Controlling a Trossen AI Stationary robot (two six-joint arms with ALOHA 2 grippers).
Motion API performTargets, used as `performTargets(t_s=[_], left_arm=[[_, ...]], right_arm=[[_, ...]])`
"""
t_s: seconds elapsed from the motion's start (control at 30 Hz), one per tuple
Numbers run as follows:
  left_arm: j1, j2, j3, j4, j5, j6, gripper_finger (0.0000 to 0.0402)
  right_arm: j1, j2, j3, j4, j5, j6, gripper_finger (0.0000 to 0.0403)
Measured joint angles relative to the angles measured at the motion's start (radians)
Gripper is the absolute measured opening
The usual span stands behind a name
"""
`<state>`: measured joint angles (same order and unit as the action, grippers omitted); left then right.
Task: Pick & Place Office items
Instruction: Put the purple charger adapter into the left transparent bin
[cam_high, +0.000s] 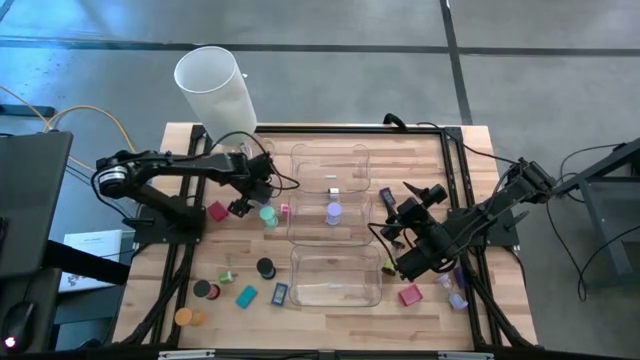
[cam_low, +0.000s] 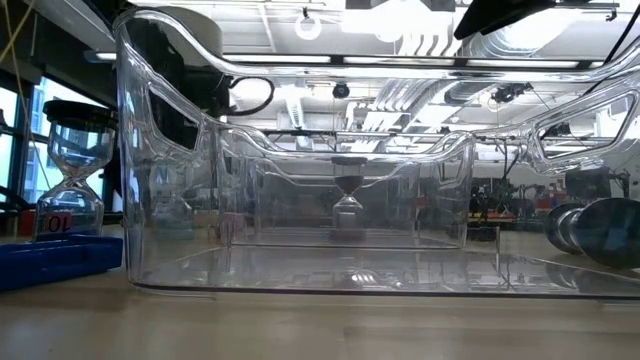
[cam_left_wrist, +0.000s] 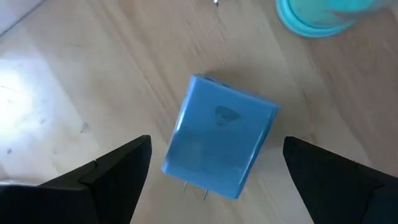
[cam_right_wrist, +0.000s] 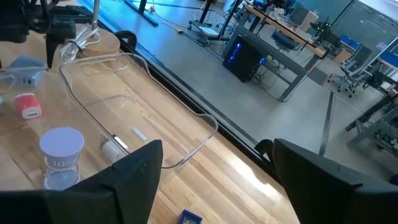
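Pick step, approx. start: left gripper (cam_left_wrist: 211, 180) wide open, empty, hovering over blue plug block (cam_left_wrist: 219, 135) lying flat on table left of clear trays (cam_high: 330, 160), w/ teal cylinder (cam_left_wrist: 317, 15) just beside; next: descend, straddle block, close; right gripper (cam_right_wrist: 214, 180) open, empty, waiting right.

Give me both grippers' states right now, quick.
Left gripper: open, holding nothing, poised over the blue block on the table.
Right gripper: open, empty, above the table by the clear trays.
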<state>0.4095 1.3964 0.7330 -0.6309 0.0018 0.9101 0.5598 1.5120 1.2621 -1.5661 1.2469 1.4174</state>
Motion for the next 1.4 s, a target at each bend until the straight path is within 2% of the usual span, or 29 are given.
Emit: performTargets(t_s=[0.3, 0.4, 0.5, 0.63, 0.83, 1.0, 1.17, 1.4], left_arm=[[0.002, 0.113, 0.004, 0.021, 0.012, 0.041, 0.0357], [0.006, 0.13, 0.005, 0.02, 0.013, 0.113, 0.0357], [0.017, 0.132, 0.004, 0.018, 0.021, 0.103, 0.0345], [0.035, 0.133, 0.002, 0.013, 0.04, 0.08, 0.03], [0.038, 0.135, 0.006, -0.002, 0.044, 0.047, 0.0203], [0.038, 0.138, 0.046, -0.044, 0.023, -0.022, 0.02], [0.041, 0.14, 0.083, -0.111, -0.07, -0.096, 0.02], [0.04, 0.141, 0.158, -0.326, -0.083, -0.144, 0.02]], right_arm=[[0.001, 0.0, 0.0, 0.002, -0.025, 0.0, 0.0294], [0.001, 0.0, -0.004, 0.004, -0.024, 0.0, 0.0294], [0.001, 0.0, -0.025, 0.011, -0.021, 0.0, 0.0294], [0.001, 0.0, -0.061, 0.014, -0.021, 0.013, 0.0294], [0.001, 0.0, -0.082, 0.034, -0.025, 0.019, 0.0294], [0.001, 0.0, -0.082, 0.037, -0.026, 0.019, 0.0294], [0.001, 0.0, -0.082, 0.037, -0.043, 0.019, 0.0294], [0.001, 0.0, -0.082, 0.057, -0.072, 0.019, 0.0294]])
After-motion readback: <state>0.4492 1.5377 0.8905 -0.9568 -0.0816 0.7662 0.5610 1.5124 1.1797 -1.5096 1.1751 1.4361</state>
